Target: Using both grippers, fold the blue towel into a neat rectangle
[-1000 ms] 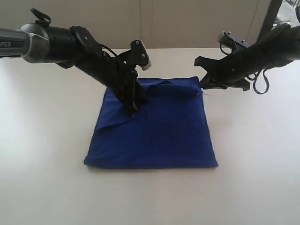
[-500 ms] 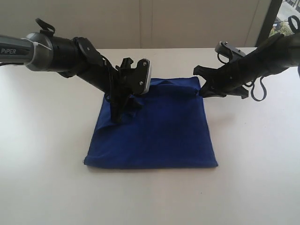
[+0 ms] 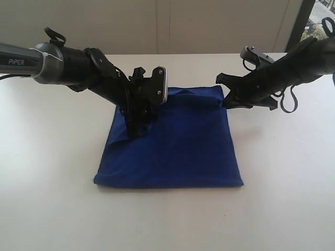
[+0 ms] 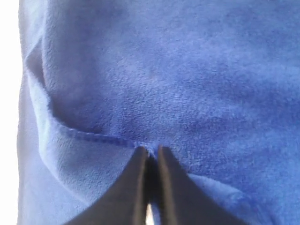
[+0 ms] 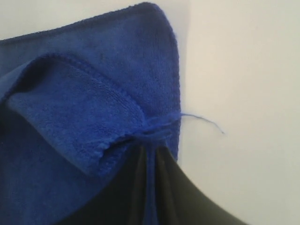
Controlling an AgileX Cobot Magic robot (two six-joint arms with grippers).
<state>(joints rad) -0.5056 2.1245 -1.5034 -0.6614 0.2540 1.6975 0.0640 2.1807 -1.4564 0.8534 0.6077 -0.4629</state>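
The blue towel (image 3: 178, 146) lies folded on the white table (image 3: 52, 172), its front edge straight and its far edge rumpled. My left gripper (image 3: 135, 129) points down onto the towel's far left part. In the left wrist view its jaws (image 4: 151, 151) are shut on a pinch of the blue towel (image 4: 187, 70) at a stitched hem. My right gripper (image 3: 225, 102) is at the far right corner. In the right wrist view it (image 5: 151, 146) is shut on the blue towel (image 5: 70, 108), which bunches into a raised fold there; a loose thread (image 5: 201, 119) trails off.
Bare white table surrounds the towel on every side. A pale wall stands behind the table, with a dark post (image 3: 301, 21) at the back right. A black cable loop (image 3: 290, 99) hangs under the right arm.
The left wrist has turned and shifted slightly left over the towel, and its jaws have closed on the hem. The right arm sank a little early on, then held still.
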